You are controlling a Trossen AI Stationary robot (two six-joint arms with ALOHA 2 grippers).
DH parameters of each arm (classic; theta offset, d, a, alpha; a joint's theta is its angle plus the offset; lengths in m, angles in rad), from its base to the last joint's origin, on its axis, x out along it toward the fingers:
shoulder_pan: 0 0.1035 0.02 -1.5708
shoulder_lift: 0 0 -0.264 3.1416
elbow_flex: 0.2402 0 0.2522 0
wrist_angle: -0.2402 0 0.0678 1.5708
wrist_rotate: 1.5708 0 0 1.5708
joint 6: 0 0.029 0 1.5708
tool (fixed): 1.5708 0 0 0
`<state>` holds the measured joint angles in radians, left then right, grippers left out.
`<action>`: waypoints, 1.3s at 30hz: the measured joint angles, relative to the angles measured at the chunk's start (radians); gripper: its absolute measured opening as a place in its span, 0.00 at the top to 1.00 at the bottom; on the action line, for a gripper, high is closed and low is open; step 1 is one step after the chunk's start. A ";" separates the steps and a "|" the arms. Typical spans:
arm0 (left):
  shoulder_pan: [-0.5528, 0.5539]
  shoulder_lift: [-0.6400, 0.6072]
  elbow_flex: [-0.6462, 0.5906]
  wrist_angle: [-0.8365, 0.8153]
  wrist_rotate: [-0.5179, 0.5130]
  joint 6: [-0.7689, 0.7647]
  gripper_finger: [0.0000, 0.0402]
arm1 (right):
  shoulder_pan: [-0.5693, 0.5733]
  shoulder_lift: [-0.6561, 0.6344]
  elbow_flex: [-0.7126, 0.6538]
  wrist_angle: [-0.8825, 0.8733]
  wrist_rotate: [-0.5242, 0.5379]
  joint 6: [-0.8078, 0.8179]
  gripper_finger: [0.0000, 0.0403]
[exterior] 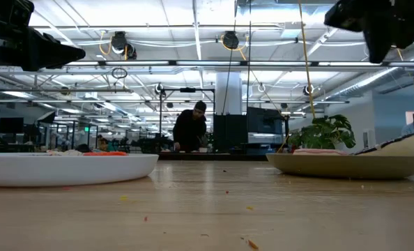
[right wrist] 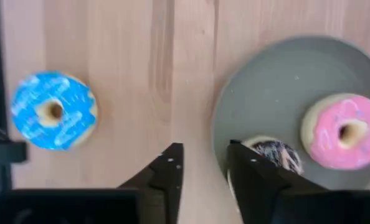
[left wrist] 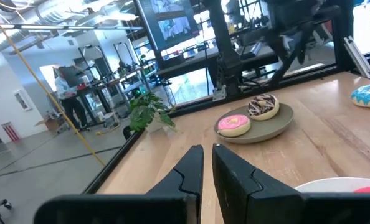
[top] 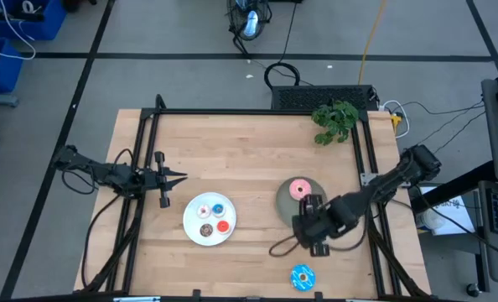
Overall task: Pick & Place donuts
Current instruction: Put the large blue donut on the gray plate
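Glossy pink donut (right wrist: 346, 132) and chocolate drizzled donut (left wrist: 262, 106) on grey plate (right wrist: 278, 81); blue-sprinkled donut (right wrist: 53, 111) alone on counter (top: 241, 143). Four tiny donuts (top: 212, 217) on white plate (top: 190, 228), barely discernible. Right claw (right wrist: 203, 163) parted, empty, partly hiding chocolate donut. Left claw (left wrist: 207, 163) pinched narrow, empty.

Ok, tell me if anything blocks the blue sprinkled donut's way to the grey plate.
Nothing lies on the bare wood between the blue sprinkled donut and the grey plate. Only the right claw hangs above that gap, over the plate's edge beside the chocolate donut.
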<state>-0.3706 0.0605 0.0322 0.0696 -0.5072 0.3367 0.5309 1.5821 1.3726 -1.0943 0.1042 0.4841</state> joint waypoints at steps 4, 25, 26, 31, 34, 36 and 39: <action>0.000 0.000 0.000 0.000 0.000 -0.006 0.90 | 0.033 0.130 0.123 -0.123 -0.012 0.022 0.86; 0.000 0.000 0.000 -0.043 0.001 -0.059 0.90 | 0.126 0.328 0.419 0.017 -0.209 0.024 1.00; 0.000 0.000 0.000 -0.043 0.001 -0.059 0.90 | 0.130 0.336 0.419 0.029 -0.207 0.029 1.00; 0.000 0.000 0.000 -0.038 0.002 -0.070 0.90 | 0.164 0.393 0.419 0.048 -0.207 0.084 1.00; 0.000 0.000 0.000 -0.021 0.005 -0.098 0.90 | 0.192 0.426 0.418 0.048 -0.199 0.109 1.00; 0.000 0.000 0.000 -0.010 0.010 -0.114 0.90 | 0.210 0.431 0.417 0.040 -0.178 0.116 1.00; 0.000 0.000 0.000 -0.007 0.010 -0.122 0.90 | 0.230 0.428 0.407 0.043 -0.141 0.110 1.00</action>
<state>-0.3708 0.0608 0.0326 0.0628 -0.4976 0.2142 0.7608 2.0098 1.7795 -1.0514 -0.0371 0.5939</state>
